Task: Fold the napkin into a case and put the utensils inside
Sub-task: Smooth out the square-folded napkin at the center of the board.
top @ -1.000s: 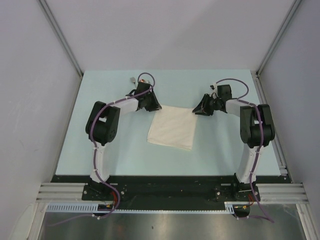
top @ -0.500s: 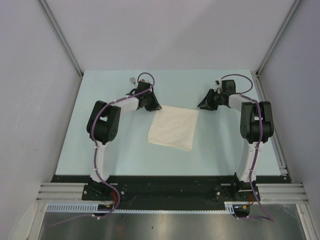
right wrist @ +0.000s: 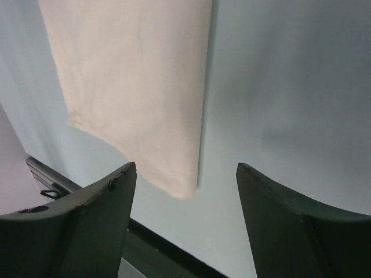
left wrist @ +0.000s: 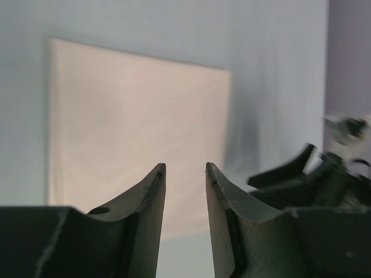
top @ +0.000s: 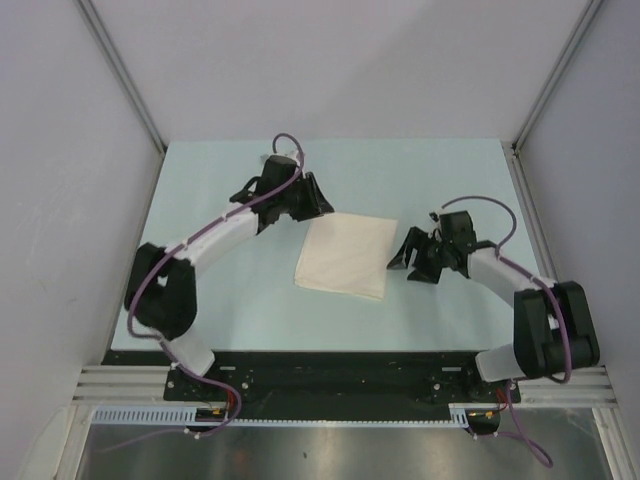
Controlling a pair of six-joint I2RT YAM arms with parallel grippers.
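Napkin (top: 345, 255) lies flat mid-table (top: 450, 180), folded to a rough square. Left wrist view: my fingers hide its near edge, and the right arm is just a blur at the frame edge. Right wrist view: cloth is cut off at the top. Left pincer (left wrist: 184, 168) is at the far-left corner, narrow gap, holding nothing. Right pincer (right wrist: 185, 166) is spread wide and empty, just beside the right edge. A second ago both sat at the far corners; the right has since swung nearer. The napkin hasn't moved.
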